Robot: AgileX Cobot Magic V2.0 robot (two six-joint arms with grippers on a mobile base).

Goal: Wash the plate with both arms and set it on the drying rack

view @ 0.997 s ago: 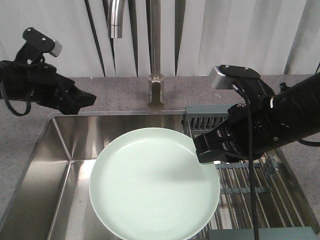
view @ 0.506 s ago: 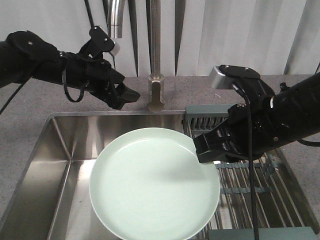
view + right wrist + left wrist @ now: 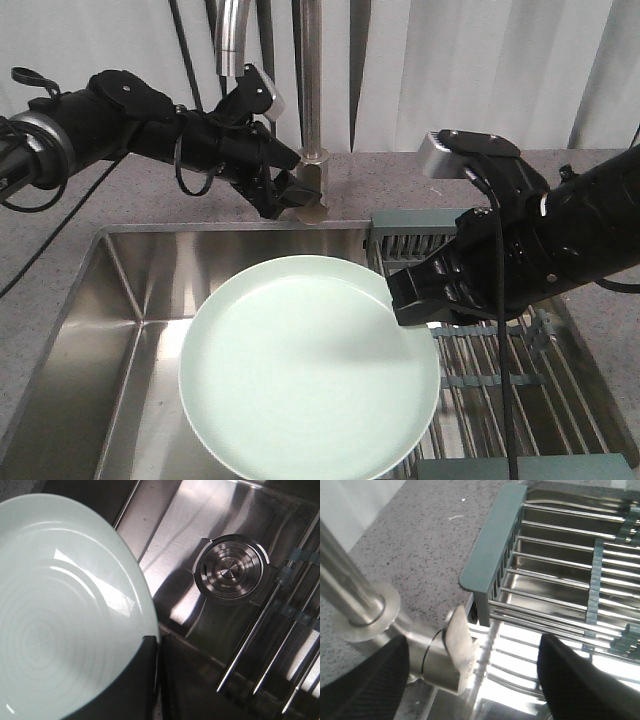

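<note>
The pale mint-green plate (image 3: 300, 370) hangs tilted over the sink. My right gripper (image 3: 402, 300) is shut on its right rim. In the right wrist view the plate (image 3: 60, 615) fills the left side, and the right gripper (image 3: 157, 680) pinches its edge between both black fingers. My left gripper (image 3: 293, 190) reaches to the base of the faucet. It stands open in the left wrist view (image 3: 470, 680), with the steel faucet lever (image 3: 455, 645) between its wide-apart fingers (image 3: 360, 680). The drying rack (image 3: 500, 360) of steel bars lies over the sink's right side, under the right arm.
The faucet post (image 3: 310, 80) and curved spout (image 3: 232, 40) rise behind the sink basin (image 3: 110, 330). The round steel drain (image 3: 230, 572) sits on the basin floor. A grey-green rack end piece (image 3: 490, 545) borders the speckled countertop (image 3: 420, 540).
My left arm has swung from the far left across to the faucet base, its fingers now around the lever. The right arm and the plate have not moved.
</note>
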